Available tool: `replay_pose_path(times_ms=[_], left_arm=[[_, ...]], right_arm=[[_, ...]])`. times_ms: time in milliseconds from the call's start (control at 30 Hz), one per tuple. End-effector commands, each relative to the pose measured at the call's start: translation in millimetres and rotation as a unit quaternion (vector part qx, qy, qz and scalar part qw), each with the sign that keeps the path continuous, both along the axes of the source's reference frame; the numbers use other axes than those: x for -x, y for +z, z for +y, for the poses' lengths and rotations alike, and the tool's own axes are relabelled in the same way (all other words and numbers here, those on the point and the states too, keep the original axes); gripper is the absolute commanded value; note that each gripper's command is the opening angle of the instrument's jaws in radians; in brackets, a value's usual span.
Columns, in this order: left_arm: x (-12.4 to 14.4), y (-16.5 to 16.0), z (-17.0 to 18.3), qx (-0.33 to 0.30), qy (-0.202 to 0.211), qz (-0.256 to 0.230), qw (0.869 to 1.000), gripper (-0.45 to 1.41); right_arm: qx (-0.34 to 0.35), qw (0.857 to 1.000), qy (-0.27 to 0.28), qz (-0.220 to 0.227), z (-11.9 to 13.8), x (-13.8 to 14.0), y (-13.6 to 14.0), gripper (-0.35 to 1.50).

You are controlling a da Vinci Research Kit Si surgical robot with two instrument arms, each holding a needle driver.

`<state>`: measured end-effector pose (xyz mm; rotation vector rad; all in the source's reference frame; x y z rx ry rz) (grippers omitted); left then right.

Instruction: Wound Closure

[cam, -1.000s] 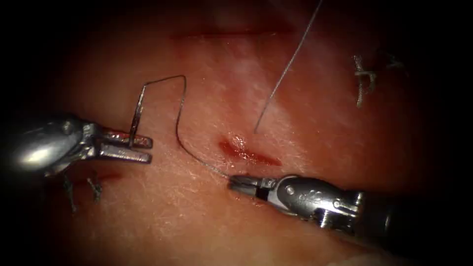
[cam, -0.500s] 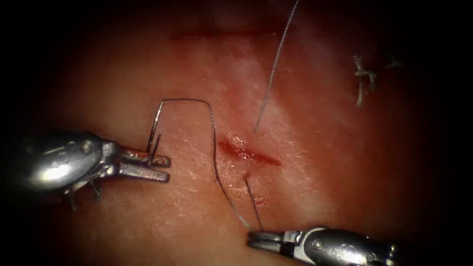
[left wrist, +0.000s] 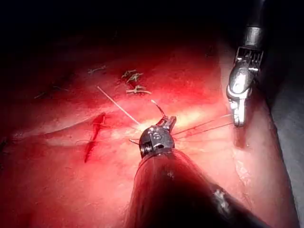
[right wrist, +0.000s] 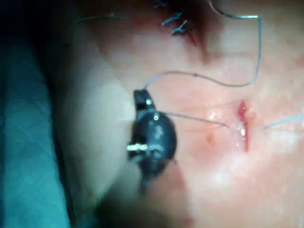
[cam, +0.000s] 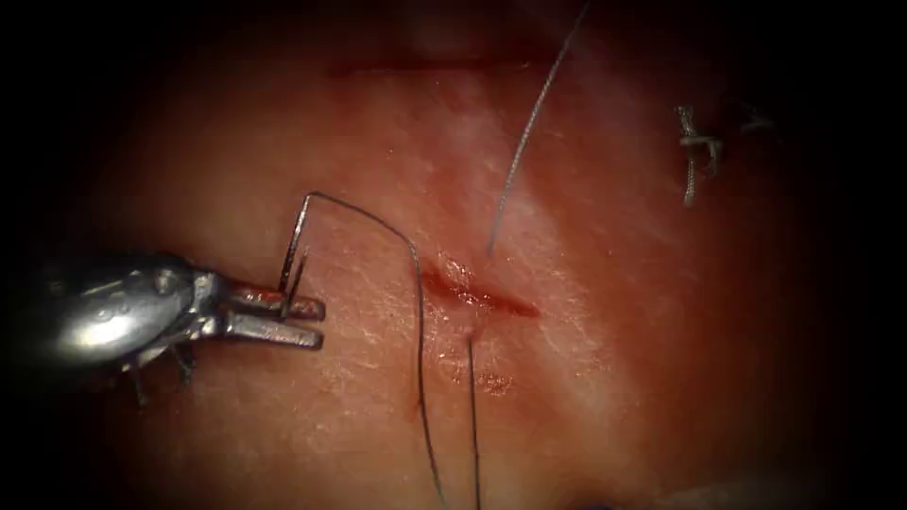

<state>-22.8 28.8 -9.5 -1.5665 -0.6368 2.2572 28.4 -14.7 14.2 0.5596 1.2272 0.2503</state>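
Observation:
The short red cut [cam: 477, 295] lies mid-tissue. My left tool [cam: 319, 323] sits left of the cut, shut on the curved needle [cam: 295, 246] near its lower end. The needle stands up free of the tissue. Dark thread [cam: 418, 283] arcs from the needle's top, then drops to the lower edge. A second strand [cam: 471, 416] leaves the tissue just under the cut and runs down beside it. A pale strand [cam: 524, 132] enters the tissue just above the cut's middle. My right tool [right wrist: 141, 97] is shut on the thread, which is also seen at its tip [left wrist: 240, 121].
Knotted old stitches [cam: 694, 151] sit at the far right. More dark stitch ends [cam: 179, 364] lie under the left tool's wrist. A faint long line [cam: 425, 66] crosses the tissue at the back. Teal drape [right wrist: 28, 142] borders the tissue.
The right tool has drawn down out of the endoscope view, pulling the two strands long and straight. The left tool moved right with the needle, then held still.

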Motion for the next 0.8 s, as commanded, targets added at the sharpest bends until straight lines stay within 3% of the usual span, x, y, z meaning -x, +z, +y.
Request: replay_pose_path(times_ms=[33,100,133,167,200,233,267,367,533,800], left_arm=[[0.5,0.5,0.1,0.0,0.001,-0.001,1.0,-0.45],[0.3,0.5,0.2,0.0,0.001,-0.001,1.0,-0.45],[0.2,0.4,0.2,0.0,0.002,-0.002,1.0,-0.45],[-0.1,0.3,0.3,-0.002,0.004,-0.004,1.0,-0.45],[-0.4,0.2,0.5,-0.001,0.003,-0.003,1.0,-0.45],[-0.7,0.1,0.6,-0.001,0.002,-0.001,1.0,-0.45],[-1.2,-0.1,0.9,-0.001,-0.001,0.001,1.0,-0.45],[-2.4,-0.6,1.5,-0.001,-0.005,0.005,1.0,-0.45],[-3.4,-1.0,1.9,-0.001,-0.008,0.009,1.0,-0.45],[-3.3,-1.0,1.9,-0.001,-0.01,0.009,1.0,-0.45]], right_arm=[[0.0,1.0,0.002,0.006,-0.5,-1.1,-0.2,-0.35],[0.003,1.0,0.02,0.007,0.0,-1.3,-0.3,-0.35],[0.01,0.999,0.036,0.007,0.4,-1.4,-0.2,-0.06],[0.018,0.999,0.05,0.006,0.8,-1.3,-0.1,0.44],[0.02,0.998,0.063,0.001,1.2,-1.2,0.1,0.83],[0.03,0.997,0.073,-0.001,1.6,-1.1,0.2,1.09],[0.036,0.996,0.081,-0.005,2.2,-0.8,0.4,1.2],[0.042,0.994,0.096,-0.015,3.3,0.2,1.0,1.31],[0.073,0.99,0.112,-0.033,4.6,1.8,2.3,1.31],[0.133,0.979,0.135,-0.079,6.5,1.4,5.0,1.35]])
